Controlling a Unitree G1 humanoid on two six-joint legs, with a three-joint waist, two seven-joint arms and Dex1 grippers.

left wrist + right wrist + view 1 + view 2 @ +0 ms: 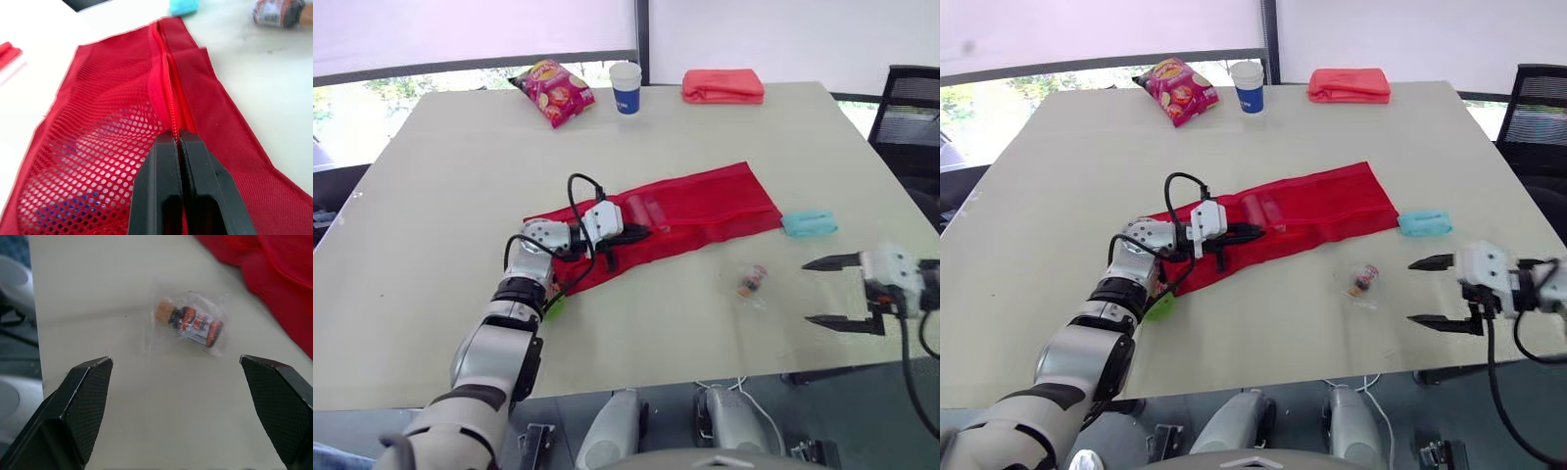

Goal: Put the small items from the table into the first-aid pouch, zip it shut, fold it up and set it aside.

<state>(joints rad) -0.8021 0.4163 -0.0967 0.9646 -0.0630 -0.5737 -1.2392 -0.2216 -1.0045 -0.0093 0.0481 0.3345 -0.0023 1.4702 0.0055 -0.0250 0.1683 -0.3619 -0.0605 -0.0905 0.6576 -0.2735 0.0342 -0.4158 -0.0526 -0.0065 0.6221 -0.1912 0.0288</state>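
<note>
Beige table, red first-aid pouch laid out flat and unfolded, running slantwise across the middle.

Left gripper: down on the pouch near its middle. Fingers pressed together, no gap between them, tips resting right on the zip line beside the mesh panel. Can't make out whether the slider is pinched between them. Something blue shows dimly through the mesh.

Right gripper: spread wide, holding nothing, hovering low at the table's right front edge. It points toward a small bottle sealed in a clear wrapper. The bottle lies on bare table between this gripper and the pouch's front edge, touching neither.

Teal packet: flat on the table just beside the pouch's right end.

Small green thing: at the pouch's left front corner, partly hidden by the left arm; can't identify it.

Far edge of the table, well apart from the pouch: crisp bag, paper cup, folded red cloth.
</note>
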